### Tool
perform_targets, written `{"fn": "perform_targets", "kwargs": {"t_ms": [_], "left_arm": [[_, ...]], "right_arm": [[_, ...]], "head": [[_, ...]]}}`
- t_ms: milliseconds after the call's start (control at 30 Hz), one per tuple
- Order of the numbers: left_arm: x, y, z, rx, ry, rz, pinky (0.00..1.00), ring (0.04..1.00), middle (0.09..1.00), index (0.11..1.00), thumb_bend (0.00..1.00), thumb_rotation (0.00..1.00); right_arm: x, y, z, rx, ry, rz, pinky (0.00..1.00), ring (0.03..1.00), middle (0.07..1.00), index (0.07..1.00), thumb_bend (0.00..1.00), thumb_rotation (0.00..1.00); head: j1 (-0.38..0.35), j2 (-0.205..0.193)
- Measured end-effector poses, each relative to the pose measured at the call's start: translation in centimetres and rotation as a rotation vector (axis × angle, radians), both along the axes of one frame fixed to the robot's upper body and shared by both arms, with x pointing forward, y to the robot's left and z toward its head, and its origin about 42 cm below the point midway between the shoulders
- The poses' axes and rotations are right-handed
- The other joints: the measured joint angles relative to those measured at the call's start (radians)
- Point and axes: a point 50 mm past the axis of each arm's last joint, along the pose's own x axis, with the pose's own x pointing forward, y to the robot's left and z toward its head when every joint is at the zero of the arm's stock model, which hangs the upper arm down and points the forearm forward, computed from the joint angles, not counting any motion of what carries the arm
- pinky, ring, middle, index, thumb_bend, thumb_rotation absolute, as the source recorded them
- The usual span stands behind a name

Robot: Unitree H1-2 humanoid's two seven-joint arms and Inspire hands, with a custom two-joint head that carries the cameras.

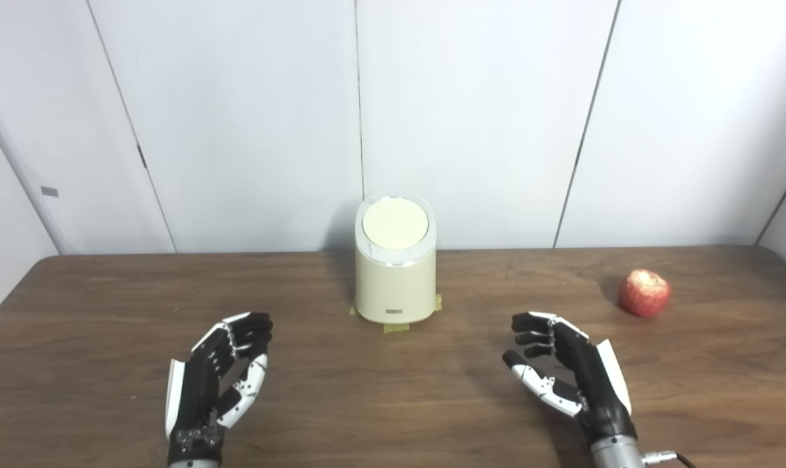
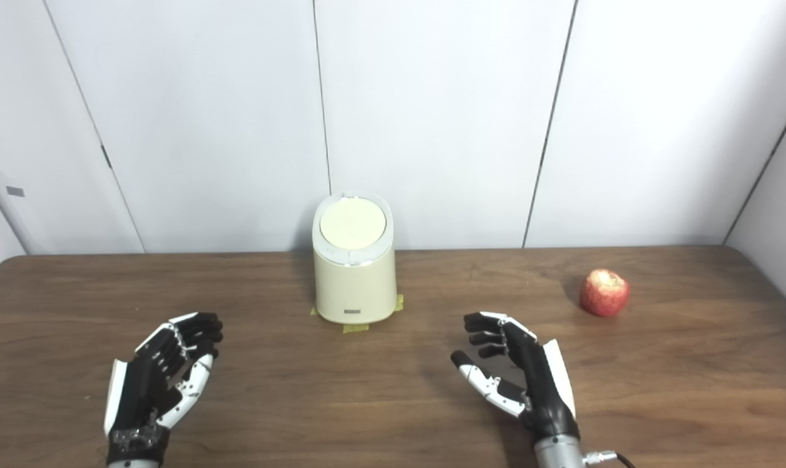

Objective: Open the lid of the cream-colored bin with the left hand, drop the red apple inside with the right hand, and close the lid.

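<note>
A cream-colored bin (image 1: 395, 270) stands upright at the back middle of the wooden table, its round lid (image 1: 394, 224) down and shut. A red apple (image 1: 643, 293) lies alone on the table to the bin's right. My left hand (image 1: 220, 374) hovers near the front edge, left of the bin, open with fingers loosely curled and holding nothing. My right hand (image 1: 565, 367) is open too, palm turned inward, in front of and to the left of the apple, well apart from it.
Bits of yellow tape (image 1: 396, 327) stick out from under the bin's base. The brown table (image 1: 393, 403) ends at a white panelled wall (image 1: 471, 117) right behind the bin.
</note>
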Motion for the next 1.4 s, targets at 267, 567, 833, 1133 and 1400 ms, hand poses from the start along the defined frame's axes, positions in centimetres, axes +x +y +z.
{"fn": "perform_targets", "kwargs": {"t_ms": [267,567,833,1133,1400], "left_arm": [[0.0,0.0,0.0,0.002,0.0,0.0,0.59,0.661,0.674,0.665,0.22,0.1],[0.0,0.0,0.0,0.002,0.0,0.0,0.58,0.654,0.67,0.664,0.23,0.12],[0.1,0.0,-0.2,0.004,0.04,-0.021,0.63,0.707,0.719,0.708,0.25,0.25],[0.9,1.0,0.0,0.17,0.281,-0.073,0.94,0.983,0.987,0.982,0.73,0.84],[6.8,0.1,5.7,0.316,0.239,-0.074,1.0,1.0,1.0,1.0,0.81,0.96]], "right_arm": [[0.0,0.0,0.0,-0.001,0.0,0.001,0.57,0.641,0.671,0.66,0.28,0.3],[0.0,0.0,0.0,-0.001,0.0,0.001,0.57,0.645,0.676,0.66,0.28,0.27],[0.1,0.1,0.0,0.013,0.001,0.003,0.57,0.645,0.674,0.66,0.29,0.29],[0.5,0.5,0.1,0.008,-0.007,0.008,0.55,0.631,0.664,0.654,0.27,0.22],[0.5,0.5,0.1,0.005,-0.009,0.008,0.55,0.634,0.664,0.657,0.28,0.26]], "head": [[0.0,0.002],[0.0,0.003],[-0.006,0.011],[-0.011,0.014],[-0.008,0.021]]}}
